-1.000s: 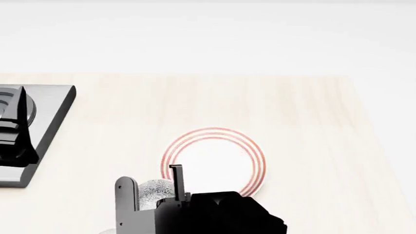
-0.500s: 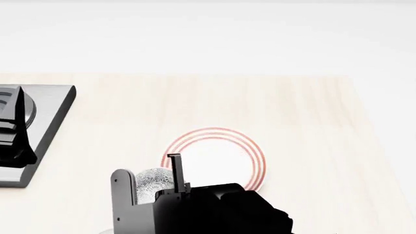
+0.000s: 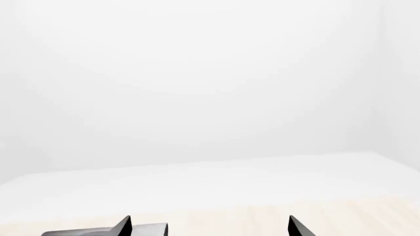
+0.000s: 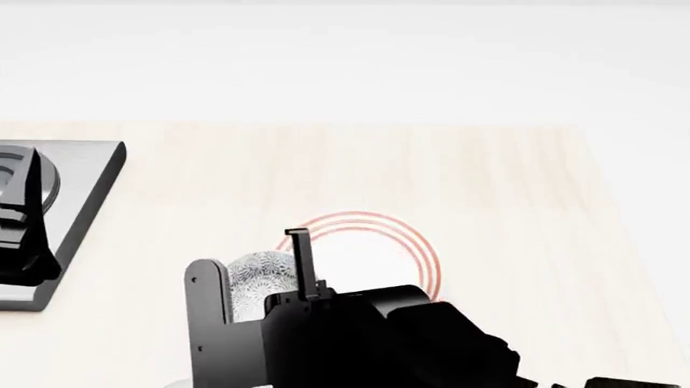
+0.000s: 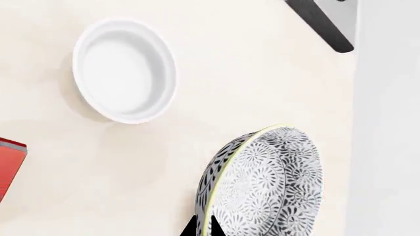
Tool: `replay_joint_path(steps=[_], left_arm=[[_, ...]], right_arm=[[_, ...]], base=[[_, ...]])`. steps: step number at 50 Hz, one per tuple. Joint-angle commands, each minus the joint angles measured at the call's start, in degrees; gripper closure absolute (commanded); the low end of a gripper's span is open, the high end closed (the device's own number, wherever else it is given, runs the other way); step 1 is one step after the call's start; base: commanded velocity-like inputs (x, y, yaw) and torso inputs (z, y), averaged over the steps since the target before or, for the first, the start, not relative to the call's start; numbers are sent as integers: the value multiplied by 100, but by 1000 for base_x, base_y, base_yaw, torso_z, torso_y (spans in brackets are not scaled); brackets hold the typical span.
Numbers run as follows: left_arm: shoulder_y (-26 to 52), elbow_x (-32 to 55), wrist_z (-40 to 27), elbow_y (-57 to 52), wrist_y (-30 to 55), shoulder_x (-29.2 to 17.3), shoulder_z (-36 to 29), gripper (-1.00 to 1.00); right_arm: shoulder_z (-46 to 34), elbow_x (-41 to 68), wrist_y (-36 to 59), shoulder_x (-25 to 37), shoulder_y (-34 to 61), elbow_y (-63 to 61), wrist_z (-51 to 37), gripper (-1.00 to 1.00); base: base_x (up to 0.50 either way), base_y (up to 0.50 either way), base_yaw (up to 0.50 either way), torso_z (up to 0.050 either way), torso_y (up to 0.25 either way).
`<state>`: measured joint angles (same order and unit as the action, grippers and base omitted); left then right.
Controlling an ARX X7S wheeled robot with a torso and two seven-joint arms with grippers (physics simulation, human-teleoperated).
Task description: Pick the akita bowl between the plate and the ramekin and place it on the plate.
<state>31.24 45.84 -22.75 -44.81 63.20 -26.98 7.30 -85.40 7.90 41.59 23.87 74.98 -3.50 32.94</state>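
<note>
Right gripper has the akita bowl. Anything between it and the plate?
Nothing visible. The right gripper holds the akita bowl at the near-left edge of the plate, whose visible surface is bare. The ramekin sits off to the side, apart from the bowl.

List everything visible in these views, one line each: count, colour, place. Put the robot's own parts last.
akita bowl: one, grey-and-white floral pattern, held between the right gripper's fingers beside the plate's near-left rim.
plate: one, white with red rings, on the table's middle.
ramekin: one, plain white, standing on the table, seen from the right wrist.
table: one, pale wood.
grey tray: one, at the table's left edge, under the left gripper.
red object: one, only an edge shows; cannot tell what it is.
right gripper: one, black and grey, clamped on the bowl.
left gripper: one, black, over the tray; fingertips apart.
</note>
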Motion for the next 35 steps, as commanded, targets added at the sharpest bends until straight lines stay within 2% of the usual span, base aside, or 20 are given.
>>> replay_joint_path(steps=[1, 21, 35], left_arm=[[-21, 94, -39, -61, 37, -13, 11, -100], [-177, 16, 5, -78, -147, -35, -155, -100], [-229, -78, 69, -45, -308, -90, -269, -100]], right_arm=[[165, -44, 304, 345, 238, -601, 10, 100], [324, -227, 26, 521, 347, 301, -202, 100], [332, -425, -533, 121, 241, 1530, -508, 100]], base=[[0, 0, 0, 0, 0], [0, 0, 0, 0, 1], [0, 0, 0, 0, 1]])
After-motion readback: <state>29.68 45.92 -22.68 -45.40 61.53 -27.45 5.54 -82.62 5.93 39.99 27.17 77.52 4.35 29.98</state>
